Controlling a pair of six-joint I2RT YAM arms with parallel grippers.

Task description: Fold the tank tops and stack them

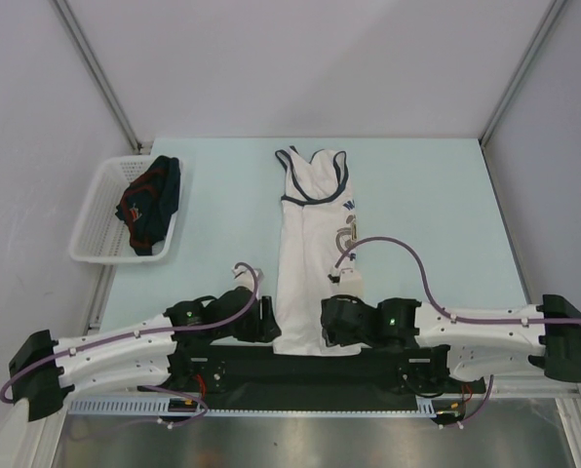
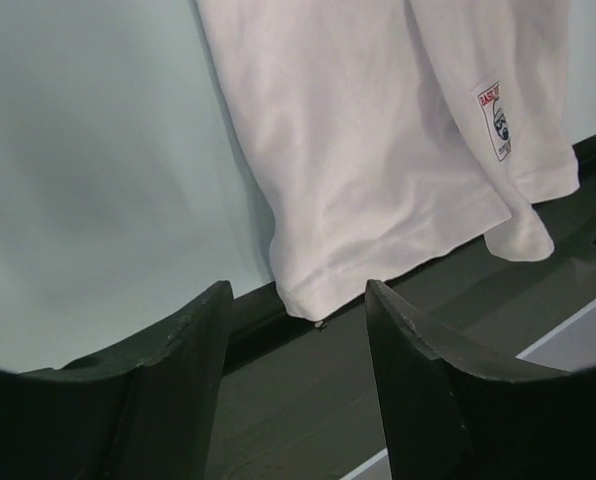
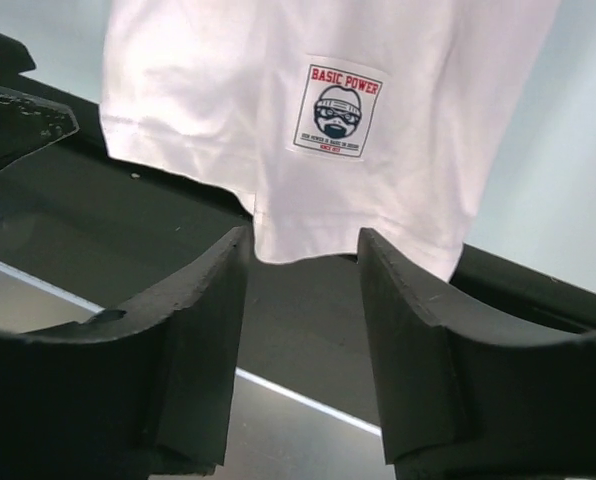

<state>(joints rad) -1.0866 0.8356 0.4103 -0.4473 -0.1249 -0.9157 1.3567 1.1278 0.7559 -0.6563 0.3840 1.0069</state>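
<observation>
We see a pale green table [image 1: 213, 214] from above, with two robot arms reaching in from its near edge. The white tank top [image 1: 310, 263], trimmed in dark at neck and armholes, lies folded lengthwise into a narrow strip down the middle of the table. Its straps point to the far edge and its hem overhangs a black strip [image 1: 300, 366] along the near edge. A small printed label [image 3: 338, 108] sits near the hem.

The left gripper [image 2: 298, 290] is just beside the hem's left corner, its jaws apart and empty. The right gripper [image 3: 303, 240] is at the hem's right side, also spread wide; we see the cloth edge at its fingertips but not pinched.

The navy tank top [image 1: 149, 200], with dark-red trim, lies crumpled in a white basket [image 1: 94, 207] at the table's left edge, towards the far corner.
</observation>
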